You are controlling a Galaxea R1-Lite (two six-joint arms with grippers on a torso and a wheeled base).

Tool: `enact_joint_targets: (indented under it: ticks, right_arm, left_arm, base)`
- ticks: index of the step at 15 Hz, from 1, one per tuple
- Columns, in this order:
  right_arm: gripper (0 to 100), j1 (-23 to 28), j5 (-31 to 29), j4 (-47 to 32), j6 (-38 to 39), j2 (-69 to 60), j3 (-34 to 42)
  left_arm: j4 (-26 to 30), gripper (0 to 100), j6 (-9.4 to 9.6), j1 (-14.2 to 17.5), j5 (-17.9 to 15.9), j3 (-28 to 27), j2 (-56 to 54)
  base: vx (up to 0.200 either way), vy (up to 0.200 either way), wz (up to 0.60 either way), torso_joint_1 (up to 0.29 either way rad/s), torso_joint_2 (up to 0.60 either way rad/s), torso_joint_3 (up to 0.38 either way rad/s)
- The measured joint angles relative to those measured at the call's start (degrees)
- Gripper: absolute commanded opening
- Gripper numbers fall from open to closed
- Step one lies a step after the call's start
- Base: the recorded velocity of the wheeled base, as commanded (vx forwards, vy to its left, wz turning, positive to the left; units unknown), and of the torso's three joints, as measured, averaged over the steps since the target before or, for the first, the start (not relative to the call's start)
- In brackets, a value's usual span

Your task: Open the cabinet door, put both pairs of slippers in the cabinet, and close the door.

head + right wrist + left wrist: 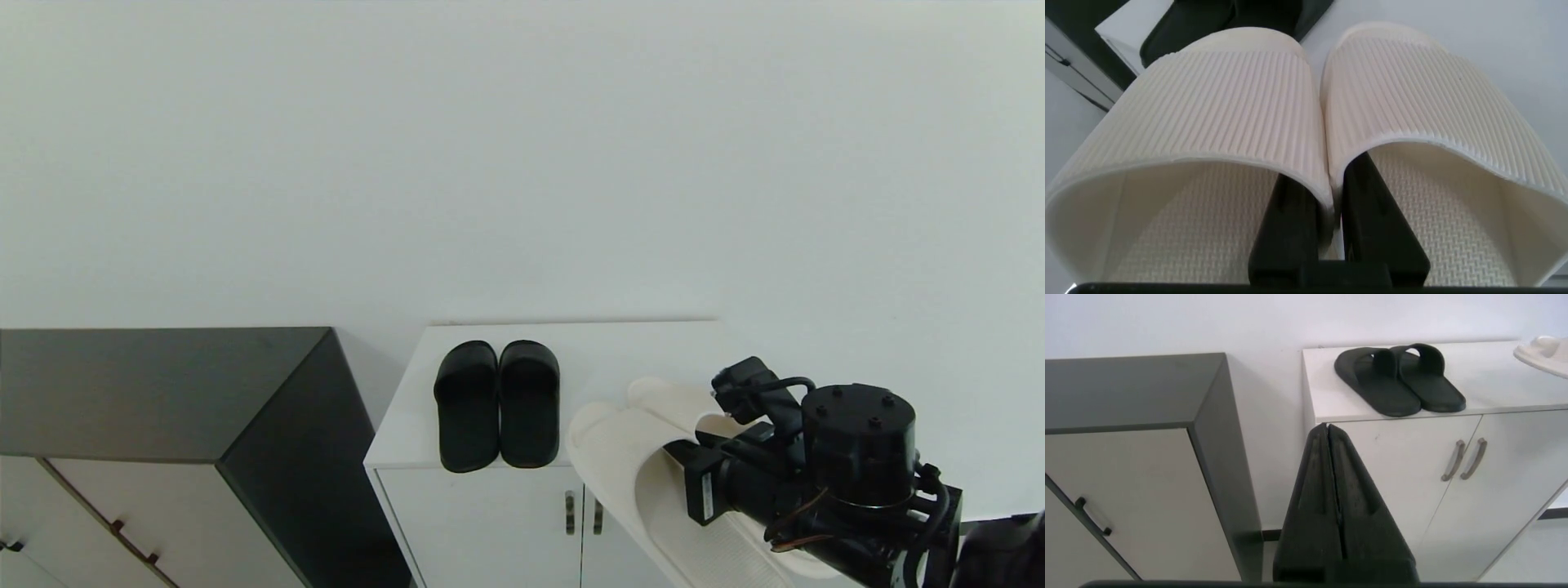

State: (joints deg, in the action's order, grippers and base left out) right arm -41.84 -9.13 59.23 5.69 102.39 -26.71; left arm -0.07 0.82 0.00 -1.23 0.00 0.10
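Right wrist view: R fingers (1290, 233) clamp white slippers' (1315, 106) adjoining straps so pair carries as one, over cabinet (482, 523) front-right; doors closed. L fingers (1319, 498) pressed together, empty, facing handles (1466, 459). Black slippers (1400, 371) on cabinet top.

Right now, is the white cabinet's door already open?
No, both white cabinet doors are shut, their handles side by side, with the black slippers on top.
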Motion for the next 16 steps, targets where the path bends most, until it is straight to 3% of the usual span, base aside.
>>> enact_joint_targets:
  ticks: [9, 16]
  right_arm:
    - [0, 0.06, -0.06, -0.01, 0.00, -0.11, 0.69]
    - [0, -0.20, -0.04, 0.10, -0.06, 0.59, 0.89]
  left_arm:
    - [0.00, 0, -0.02, 0.00, 0.00, 0.00, 0.00]
    - [0.00, 0, -0.04, 0.00, 0.00, 0.00, 0.00]
  base:
    - [-0.200, 0.000, 0.00, 0.000, 0.00, 0.002]
    - [0.000, 0.000, 0.00, 0.000, 0.00, 0.000]
